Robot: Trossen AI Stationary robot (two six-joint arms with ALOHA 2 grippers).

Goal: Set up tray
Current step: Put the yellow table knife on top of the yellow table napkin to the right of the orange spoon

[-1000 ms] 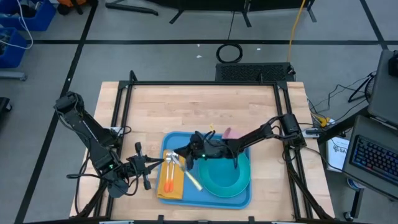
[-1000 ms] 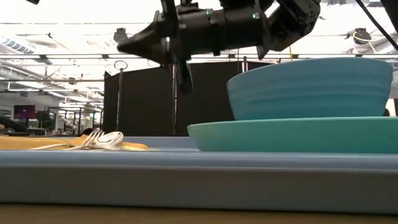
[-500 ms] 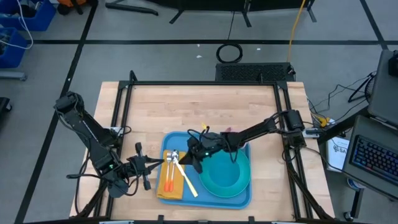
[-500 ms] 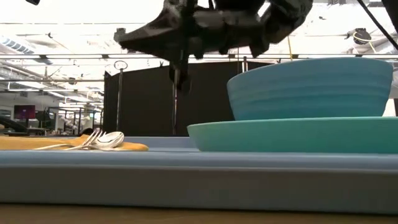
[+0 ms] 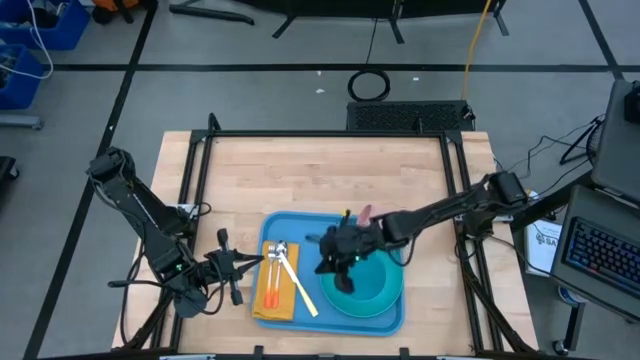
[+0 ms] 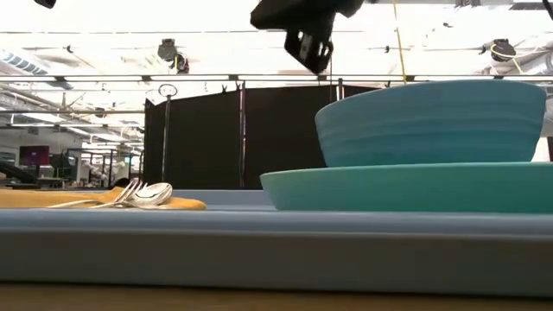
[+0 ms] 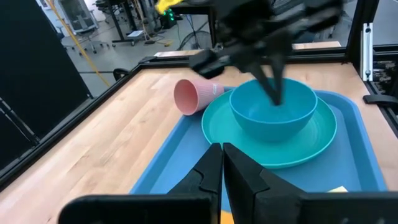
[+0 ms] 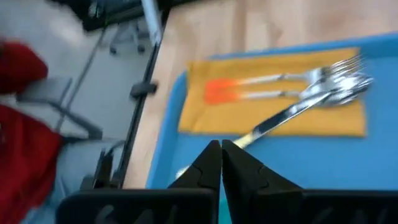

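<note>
The light-blue tray (image 5: 312, 226) lies at the table's near middle. It bears a turquoise plate (image 5: 392, 296) with a turquoise bowl (image 5: 365, 285) on it. It also bears a yellow-orange napkin (image 5: 262, 300) carrying an orange-handled fork and spoon (image 5: 272, 275). A knife (image 5: 300, 290) lies slanted, its blade on the napkin and its handle on the tray. My right gripper (image 5: 327, 268), shut, hangs above the bowl's left rim, its fingers pointing down (image 7: 273, 96). My left gripper (image 5: 252, 262), shut, waits at the tray's left edge.
A pink cup (image 5: 368, 213) lies on its side on the wood just beyond the tray's far edge (image 7: 193, 96). Black frame rails run along the table's left and right sides. Bare wood stretches across the table's far half.
My right gripper has moved from above the cutlery on the napkin toward the table's right, ending over the bowl. The knife lies slanted across the napkin's edge, as it did half a second ago.
</note>
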